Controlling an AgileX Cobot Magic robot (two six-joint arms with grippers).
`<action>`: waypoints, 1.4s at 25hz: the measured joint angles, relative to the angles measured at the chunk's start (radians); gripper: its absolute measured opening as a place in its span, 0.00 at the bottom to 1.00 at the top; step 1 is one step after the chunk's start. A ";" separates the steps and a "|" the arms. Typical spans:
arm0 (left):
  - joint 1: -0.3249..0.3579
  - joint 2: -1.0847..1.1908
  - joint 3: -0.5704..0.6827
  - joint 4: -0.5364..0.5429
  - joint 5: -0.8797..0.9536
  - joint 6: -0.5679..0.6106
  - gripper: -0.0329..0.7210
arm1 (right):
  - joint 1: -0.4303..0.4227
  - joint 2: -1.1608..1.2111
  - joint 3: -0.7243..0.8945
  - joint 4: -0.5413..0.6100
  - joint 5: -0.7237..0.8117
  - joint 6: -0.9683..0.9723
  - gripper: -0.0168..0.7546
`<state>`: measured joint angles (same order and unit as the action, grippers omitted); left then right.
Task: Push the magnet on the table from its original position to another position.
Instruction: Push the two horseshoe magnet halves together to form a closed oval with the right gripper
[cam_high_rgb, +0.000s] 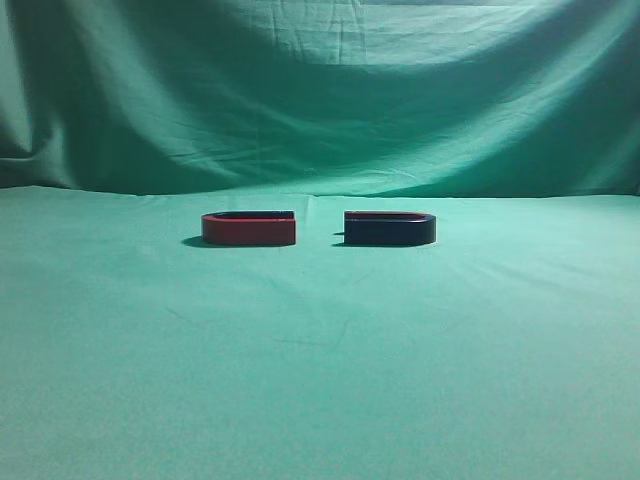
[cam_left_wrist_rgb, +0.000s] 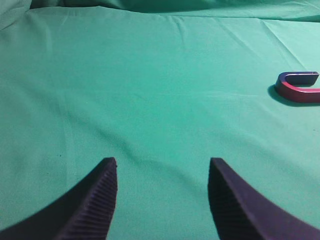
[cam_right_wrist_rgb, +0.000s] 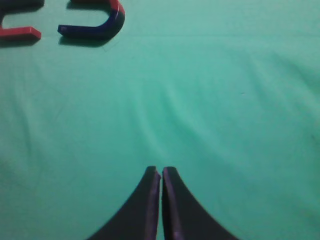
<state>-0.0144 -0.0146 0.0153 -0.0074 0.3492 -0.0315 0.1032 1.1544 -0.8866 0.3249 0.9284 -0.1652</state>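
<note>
The dark navy magnet lies flat on the green table, right of centre, with a thin reddish top edge. It also shows at the top left of the right wrist view. My right gripper is shut and empty, well short of the magnet and to its right, high over the cloth. My left gripper is open and empty over bare cloth, far from the magnet. Neither gripper shows in the exterior view.
A same-shaped red magnet lies just left of the dark one, with a small gap between them. It shows at the right edge of the left wrist view and at the top left of the right wrist view. A green backdrop rises behind.
</note>
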 joint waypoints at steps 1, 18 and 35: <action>0.000 0.000 0.000 0.000 0.000 0.000 0.54 | 0.000 0.052 -0.037 0.002 0.021 0.000 0.02; 0.000 0.000 0.000 0.000 0.000 0.000 0.54 | 0.158 0.628 -0.501 0.026 0.031 0.009 0.02; 0.000 0.000 0.000 0.000 0.000 0.000 0.54 | 0.246 1.000 -0.820 -0.262 0.109 0.242 0.02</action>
<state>-0.0144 -0.0146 0.0153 -0.0074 0.3492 -0.0315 0.3496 2.1548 -1.7062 0.0627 1.0373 0.0767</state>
